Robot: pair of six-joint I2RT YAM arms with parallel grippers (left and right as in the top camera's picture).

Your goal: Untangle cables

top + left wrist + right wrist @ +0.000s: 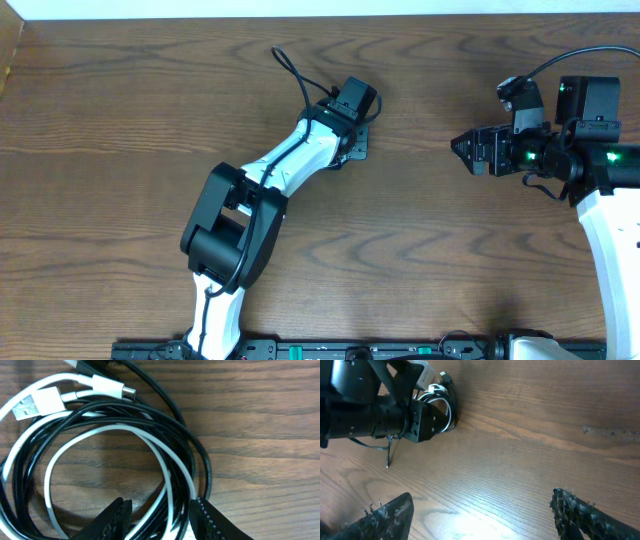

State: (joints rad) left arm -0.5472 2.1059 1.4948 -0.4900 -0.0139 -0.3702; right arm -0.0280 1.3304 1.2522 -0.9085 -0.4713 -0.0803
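Wood-grain table (120, 150) bears coiled black-and-white cables (125, 414) (plug ends (127, 392) showing) — left claw (160, 505) parted astride strands, right claw (481, 497) agape.

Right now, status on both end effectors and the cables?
Left end effector on the cables, jaws straddling strands, not clamped. Right end effector open, empty, standing off. One tangled black-and-white coil. Nothing in the way.

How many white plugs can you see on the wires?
2. A wide flat white plug lies at the top left of the left wrist view, a smaller white plug just right of it. Others may be hidden.
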